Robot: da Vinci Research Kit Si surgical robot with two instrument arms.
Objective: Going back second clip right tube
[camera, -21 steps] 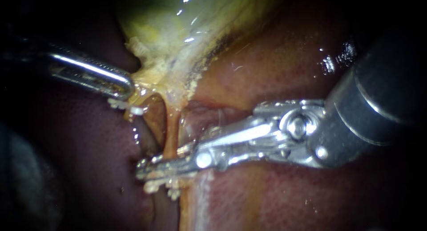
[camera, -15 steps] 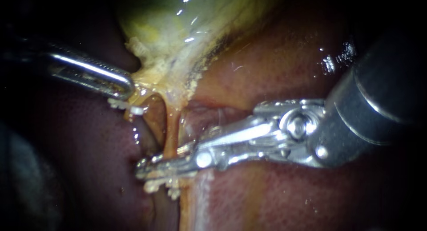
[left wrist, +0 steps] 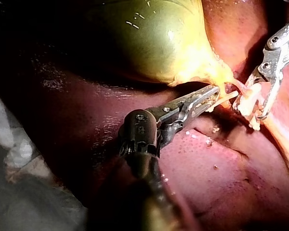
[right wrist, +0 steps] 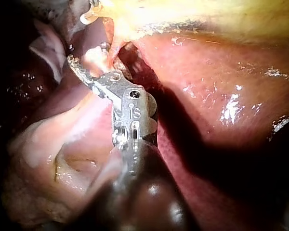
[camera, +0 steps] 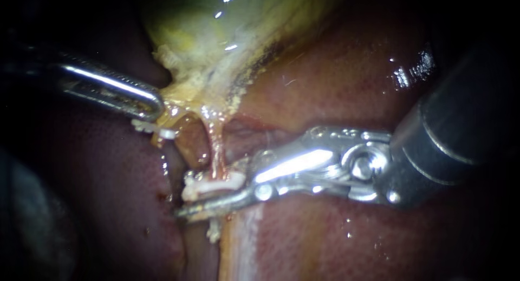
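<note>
The left instrument [camera: 154,105] comes in from the left, with its jaws closed on the pale neck of the gallbladder [camera: 216,26]. Just beside it the right tube [camera: 215,145] hangs down from that neck. The white clip [camera: 211,184] sits across the tube, its long axis crosswise to the tube and in line with the right instrument [camera: 189,201]. That instrument's jaws stand apart around the clip, with a gap above the lower one. Its shaft leads off right over the liver [camera: 336,86], so backing out likely means sliding straight along that line.
</note>
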